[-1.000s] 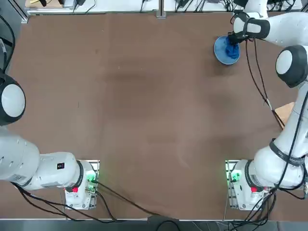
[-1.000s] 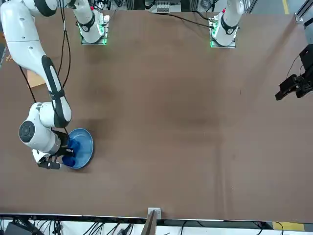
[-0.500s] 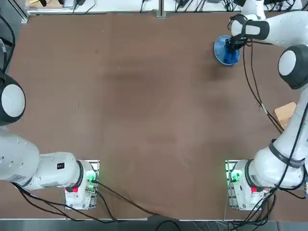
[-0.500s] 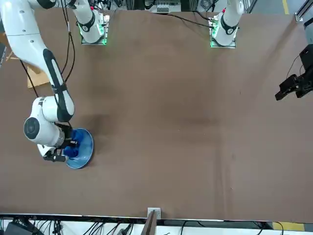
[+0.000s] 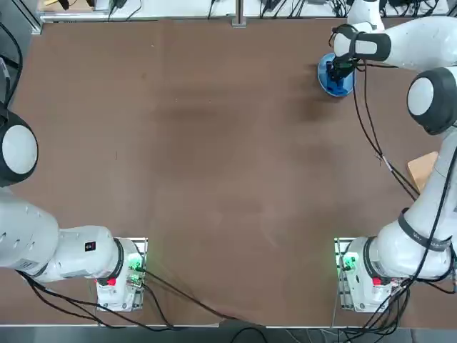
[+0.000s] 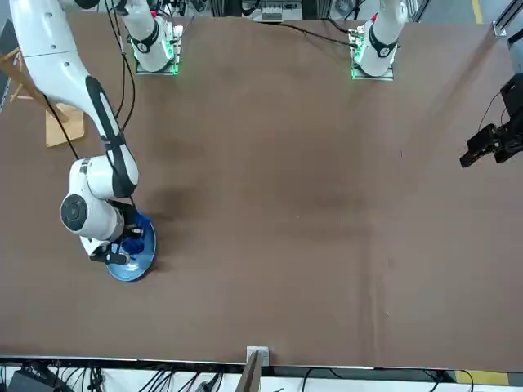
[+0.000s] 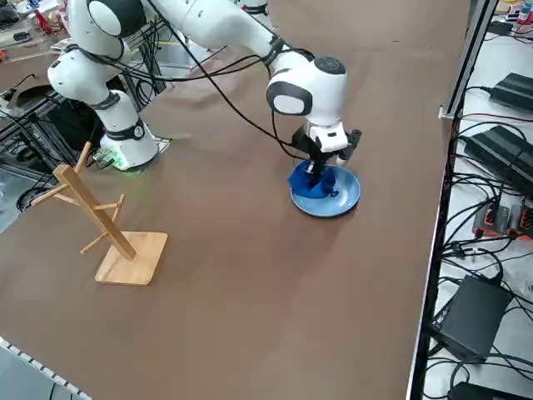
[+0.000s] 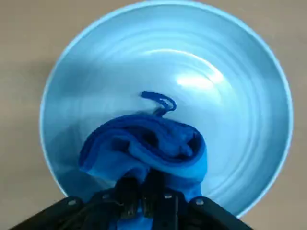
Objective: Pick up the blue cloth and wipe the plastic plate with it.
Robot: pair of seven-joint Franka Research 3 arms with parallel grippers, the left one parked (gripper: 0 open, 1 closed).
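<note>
- The jaws of the right gripper (image 8: 143, 186) are closed together on the blue cloth (image 8: 153, 143), pinching a gathered part of it.
- The blue cloth is bunched and folded over the plastic plate (image 8: 240, 120), with a small loop reaching toward the plate's middle.
- In the right side view, the cloth covers only part of the plate, close to the rim; the rest of the plate's inside shows bare.
- The plastic plate sits flat on the table (image 5: 200, 179), on the right arm's side and near the far edge from the arm bases.
- A bright patch of light shines on the plate's inner surface, beside the cloth.
- The right arm (image 7: 221, 25) stretches across the table from its base, bending down so that the gripper points at the plate.
- Black cables (image 7: 225, 96) hang in loops along that arm.
- A wooden stand (image 7: 104, 221) with pegs and a flat base stands on the table, well apart from the plate.
</note>
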